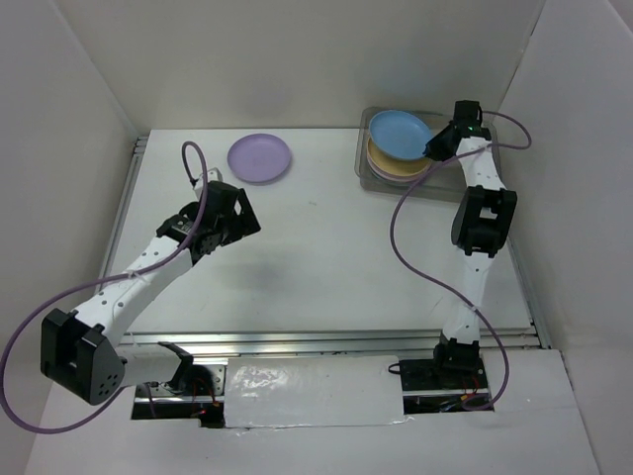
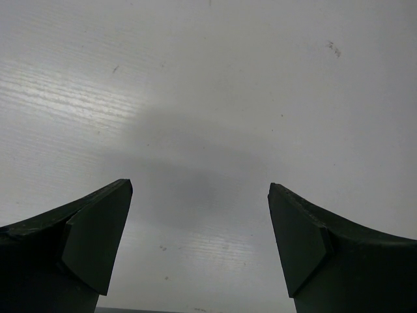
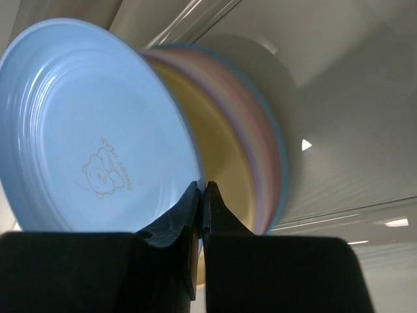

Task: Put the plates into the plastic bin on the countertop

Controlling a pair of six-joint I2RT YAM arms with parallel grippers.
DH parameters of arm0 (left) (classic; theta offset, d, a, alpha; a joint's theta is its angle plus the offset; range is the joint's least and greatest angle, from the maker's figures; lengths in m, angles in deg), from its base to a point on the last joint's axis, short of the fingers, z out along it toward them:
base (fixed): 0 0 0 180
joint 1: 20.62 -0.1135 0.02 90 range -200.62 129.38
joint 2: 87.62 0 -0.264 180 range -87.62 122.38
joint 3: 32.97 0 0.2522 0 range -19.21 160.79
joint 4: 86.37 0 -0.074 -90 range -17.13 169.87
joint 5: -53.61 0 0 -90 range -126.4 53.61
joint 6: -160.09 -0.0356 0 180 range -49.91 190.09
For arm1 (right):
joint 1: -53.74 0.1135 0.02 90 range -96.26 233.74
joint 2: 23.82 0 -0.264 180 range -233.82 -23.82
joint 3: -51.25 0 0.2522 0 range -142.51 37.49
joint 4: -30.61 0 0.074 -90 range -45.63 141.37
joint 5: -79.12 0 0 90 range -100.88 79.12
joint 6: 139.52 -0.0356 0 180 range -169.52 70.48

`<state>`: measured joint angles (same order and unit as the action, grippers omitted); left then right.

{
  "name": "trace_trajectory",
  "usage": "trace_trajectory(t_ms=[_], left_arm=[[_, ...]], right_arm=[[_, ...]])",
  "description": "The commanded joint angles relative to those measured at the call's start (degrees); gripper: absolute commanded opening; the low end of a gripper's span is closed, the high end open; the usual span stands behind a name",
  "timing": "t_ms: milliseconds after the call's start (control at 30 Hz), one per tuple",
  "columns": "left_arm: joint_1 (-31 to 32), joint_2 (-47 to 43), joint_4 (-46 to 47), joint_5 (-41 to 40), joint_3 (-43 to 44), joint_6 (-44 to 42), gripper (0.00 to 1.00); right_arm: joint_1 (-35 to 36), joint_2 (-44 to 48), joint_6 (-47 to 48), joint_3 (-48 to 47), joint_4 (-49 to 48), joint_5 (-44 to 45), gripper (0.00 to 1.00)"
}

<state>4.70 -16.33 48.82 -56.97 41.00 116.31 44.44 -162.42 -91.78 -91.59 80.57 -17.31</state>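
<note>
A blue plate (image 1: 399,132) (image 3: 91,124) hangs tilted over the plastic bin (image 1: 364,170) at the back right. My right gripper (image 1: 433,148) (image 3: 203,189) is shut on its near rim. Under it in the bin lies a stack of plates, a yellow-tan one (image 1: 394,166) (image 3: 225,156) on top and pink and lavender rims (image 3: 264,153) below. A lavender plate (image 1: 259,158) lies flat on the countertop (image 1: 326,247) at the back left. My left gripper (image 1: 229,220) (image 2: 200,186) is open just in front of it, over bare white surface, with nothing between its fingers.
White walls close in the countertop on three sides, and the bin sits near the right wall. A metal rail (image 1: 326,339) runs along the front edge. Purple cables (image 1: 401,233) loop from both arms.
</note>
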Motion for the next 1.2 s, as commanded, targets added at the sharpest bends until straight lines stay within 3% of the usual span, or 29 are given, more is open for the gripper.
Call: trace_trajectory(t_ms=[0,267,367,400,467,500,600,833,900,1033,1067,1167], left_arm=[[-0.45,0.34,3.54,2.03,0.35,-2.01,0.99],[-2.12,-1.68,4.94,3.88,-2.54,-2.88,0.99],[-2.56,-1.76,5.47,4.93,-2.99,-2.97,0.99],[-2.64,-1.68,5.73,5.19,-3.08,-3.06,0.99],[-2.65,-1.41,6.0,5.72,-3.16,-2.97,0.99],[-2.65,-1.24,6.17,5.9,-3.16,-2.97,0.99],[-2.73,-0.27,6.7,6.16,-3.16,-2.8,0.99],[-3.96,2.89,10.65,6.17,-2.81,-1.57,0.99],[-8.5,6.73,12.93,7.91,-1.94,-0.52,0.99],[-14.59,16.16,21.79,11.09,5.6,2.99,0.99],[-16.08,24.43,22.78,11.52,7.28,4.66,0.99],[-18.02,32.84,27.33,13.28,14.92,6.6,0.99]], right_arm=[[2.09,4.04,0.08,-0.3,-2.37,0.19,0.0],[2.8,8.0,0.07,5.06,-2.99,5.2,0.03],[2.62,9.32,0.51,6.29,-2.63,6.08,0.1],[2.53,9.75,1.03,6.9,-3.15,6.17,0.25],[2.71,11.86,1.22,9.01,-3.6,8.0,0.41],[2.88,12.82,1.48,10.15,-4.56,8.63,0.63],[3.58,17.04,2.27,12.97,-5.97,10.65,1.0],[4.9,27.94,4.29,16.56,-5.88,10.13,1.0],[5.61,31.45,5.08,19.72,-6.4,8.82,1.0],[8.15,45.39,7.01,39.7,-12.72,-0.83,1.0],[9.03,50.4,7.19,46.48,-15.09,-3.9,1.0],[12.62,58.16,6.84,56.62,-20.27,-8.67,1.0]])
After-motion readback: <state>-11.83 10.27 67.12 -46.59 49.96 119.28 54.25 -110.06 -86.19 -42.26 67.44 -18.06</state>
